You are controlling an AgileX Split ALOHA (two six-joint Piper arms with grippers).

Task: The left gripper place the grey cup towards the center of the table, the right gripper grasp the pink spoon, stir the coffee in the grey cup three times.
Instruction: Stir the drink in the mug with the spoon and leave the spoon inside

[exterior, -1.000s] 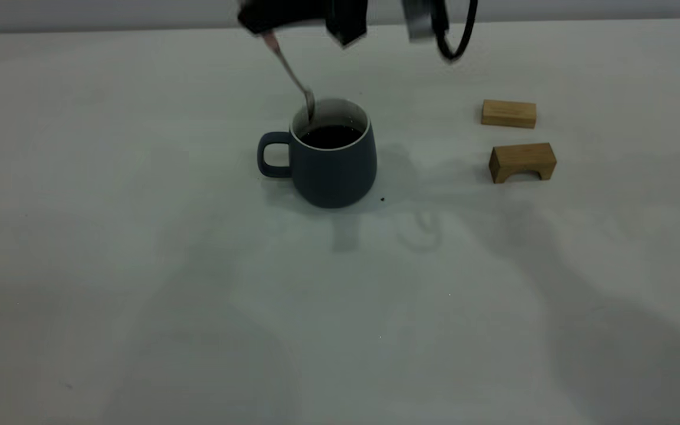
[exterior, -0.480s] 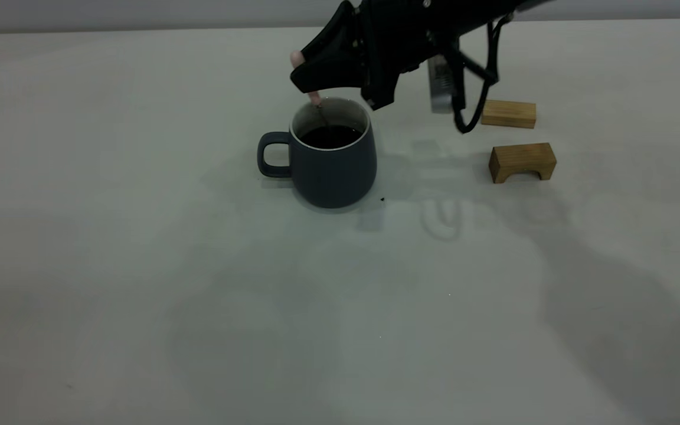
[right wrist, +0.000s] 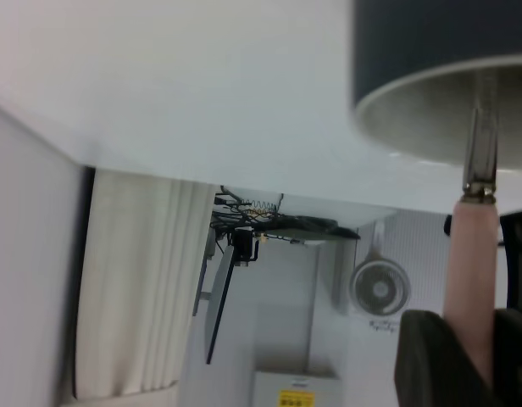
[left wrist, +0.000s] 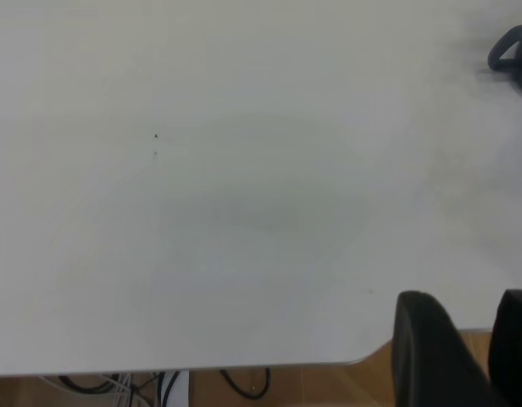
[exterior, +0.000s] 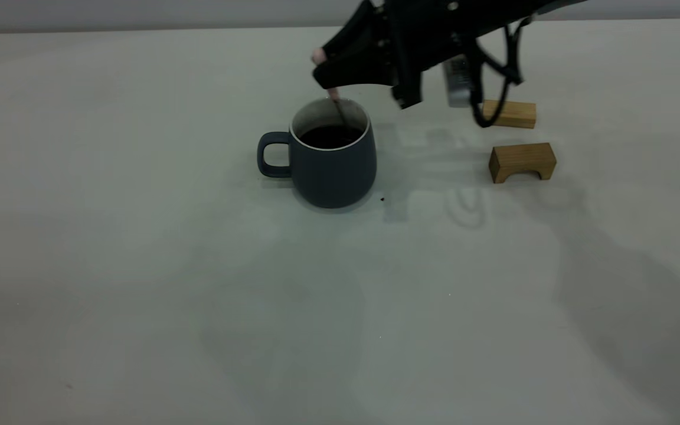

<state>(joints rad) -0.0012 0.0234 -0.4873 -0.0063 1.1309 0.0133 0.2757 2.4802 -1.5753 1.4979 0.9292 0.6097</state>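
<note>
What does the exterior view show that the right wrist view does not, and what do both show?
Only the exterior view shows the coffee, the cup's handle, two wooden blocks and the right gripper from outside. Only the right wrist view shows the fingers clamped on the pink handle, and a fan beyond the table edge. Both show the grey cup with the pink spoon entering it, on the table.

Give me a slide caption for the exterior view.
Right gripper holds the pink spoon dipped into the coffee in the grey cup, two wooden blocks nearby.
</note>
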